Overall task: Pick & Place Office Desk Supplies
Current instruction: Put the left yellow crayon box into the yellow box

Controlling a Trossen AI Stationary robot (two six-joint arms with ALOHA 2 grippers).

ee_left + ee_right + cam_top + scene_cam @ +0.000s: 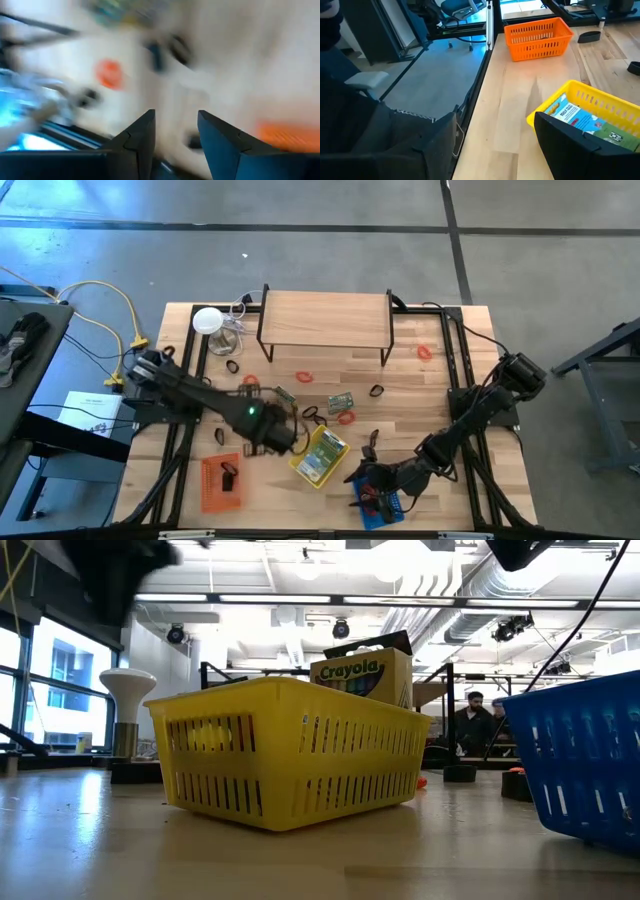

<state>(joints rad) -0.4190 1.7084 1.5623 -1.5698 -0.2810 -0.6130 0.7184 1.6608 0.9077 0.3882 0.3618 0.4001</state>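
Note:
Red rubber bands [305, 377] [345, 417], black clips [377, 390] [232, 366] and green packets [342, 401] lie scattered on the wooden table. My left gripper [285, 442] points steeply down over the table between the orange basket [222, 483] and the yellow basket [320, 457]. In its blurred wrist view it [176, 122] is open, with nothing between the fingers. My right gripper [370, 472] hovers near the blue basket [378, 500], pointing toward the yellow basket [590, 117]. It [495, 150] is partly open and holds nothing.
A wooden shelf on black legs [325, 320] stands at the far middle, with a white disc and its wiring [208, 320] to its left. The yellow basket holds a Crayola box [362, 675]. The orange basket holds a black item [228, 477]. People show in the room beyond.

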